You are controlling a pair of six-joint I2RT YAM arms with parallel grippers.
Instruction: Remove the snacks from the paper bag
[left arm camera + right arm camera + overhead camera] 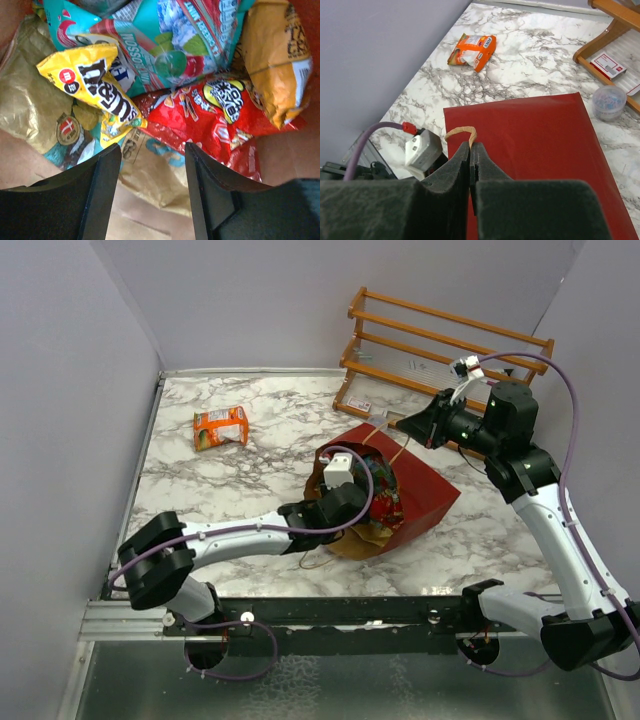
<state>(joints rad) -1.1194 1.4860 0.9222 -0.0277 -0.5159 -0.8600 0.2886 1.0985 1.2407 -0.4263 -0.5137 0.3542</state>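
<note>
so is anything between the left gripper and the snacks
Nothing visible: the open left gripper is inside the red paper bag, with the yellow crinkly packet and red foil packet directly ahead.

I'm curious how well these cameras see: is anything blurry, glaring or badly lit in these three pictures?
Top external: even light, sharp, soft shadows beside the paper bag. Left wrist: yellow packet crisp, foil glinting, jaws dark and featureless. Right wrist: orange packet sharp, jaws dark up close.

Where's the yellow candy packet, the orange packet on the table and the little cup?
yellow candy packet [87,82]: left wrist view, middle of its front.
orange packet [221,427]: top view, centre of its face.
little cup [609,101]: right wrist view, its top.
</note>
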